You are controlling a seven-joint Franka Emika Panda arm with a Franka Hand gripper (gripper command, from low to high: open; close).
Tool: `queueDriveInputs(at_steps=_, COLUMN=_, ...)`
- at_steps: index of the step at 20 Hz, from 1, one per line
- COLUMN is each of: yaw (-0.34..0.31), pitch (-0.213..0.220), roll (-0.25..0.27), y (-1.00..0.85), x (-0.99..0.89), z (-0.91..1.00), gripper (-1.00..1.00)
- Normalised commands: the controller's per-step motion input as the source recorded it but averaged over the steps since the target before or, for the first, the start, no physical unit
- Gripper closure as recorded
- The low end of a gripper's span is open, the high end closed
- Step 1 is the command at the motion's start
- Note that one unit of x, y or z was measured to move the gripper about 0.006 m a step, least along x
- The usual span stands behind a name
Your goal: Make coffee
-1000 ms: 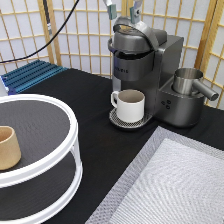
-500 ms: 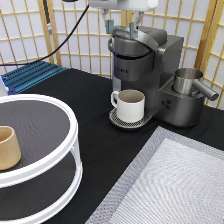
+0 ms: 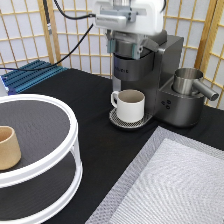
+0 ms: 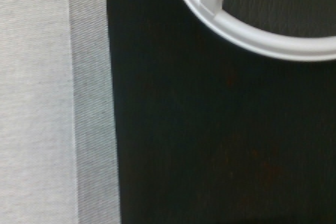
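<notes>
White mug (image 3: 131, 104) sits under coffee machine (image 3: 155, 75).

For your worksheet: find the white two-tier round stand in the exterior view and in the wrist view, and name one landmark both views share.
Exterior view: the white two-tier stand fills the exterior view's lower left, a tan cup on its upper tier.
Wrist view: only a curved piece of its white rim shows.
Shared landmark: the grey mat beside the black tabletop.
</notes>
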Motion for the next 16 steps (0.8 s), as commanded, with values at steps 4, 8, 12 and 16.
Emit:
queueDriveInputs(at_steps=4, yaw=0.0, pitch=0.166, roll=-0.029, y=-0.24, x=0.34, z=-0.7, gripper=-1.0)
queueDriveInputs(at_steps=8, yaw=0.0, pitch=0.208, roll=0.0, y=-0.09, x=0.19, z=-0.17, gripper=-1.0)
queueDriveInputs(at_steps=12, yaw=0.013, pitch=0.221, roll=0.043, y=-0.04, x=0.08, z=0.77, gripper=-1.0)
queueDriveInputs(at_steps=16, yaw=0.046, pitch=0.17, roll=0.142, y=-0.43, x=0.22, z=0.86, gripper=-1.0)
